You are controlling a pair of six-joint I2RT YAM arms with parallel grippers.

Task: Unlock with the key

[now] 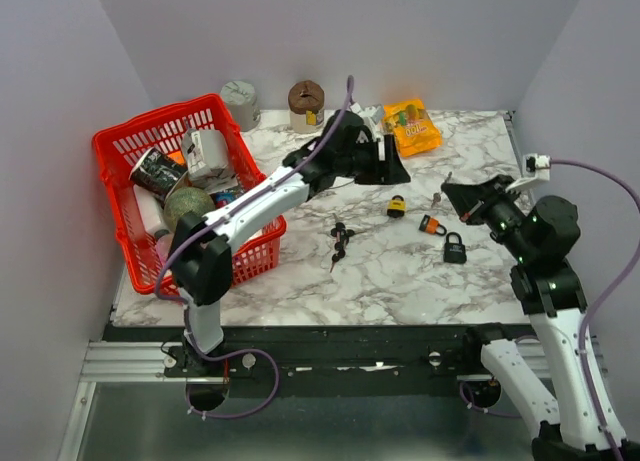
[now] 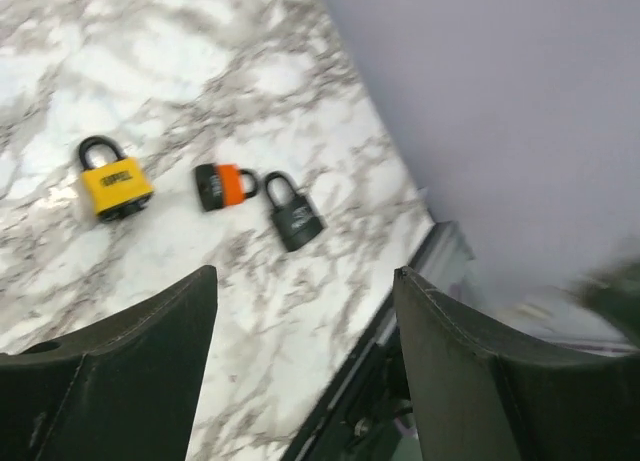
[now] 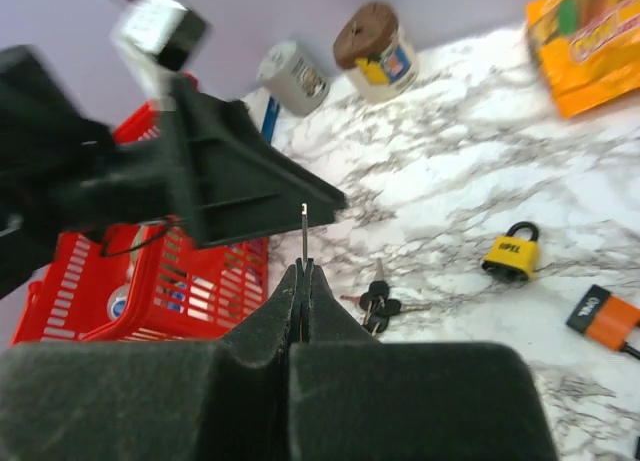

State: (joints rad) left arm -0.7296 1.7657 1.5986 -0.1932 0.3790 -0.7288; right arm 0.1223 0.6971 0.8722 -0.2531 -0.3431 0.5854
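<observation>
The thin key [image 3: 303, 231] could twist or slip, since the right gripper [image 3: 303, 273] pinched only its end between fully closed fingers. The left gripper [image 2: 305, 281] hung wide open and empty, with the yellow padlock [image 2: 115, 186], orange padlock [image 2: 222, 186] and black padlock [image 2: 295, 216] lying loose beyond its fingertips, none of them braced.

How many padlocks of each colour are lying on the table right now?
yellow padlock: 1
orange padlock: 1
black padlock: 1
Total: 3 padlocks
</observation>
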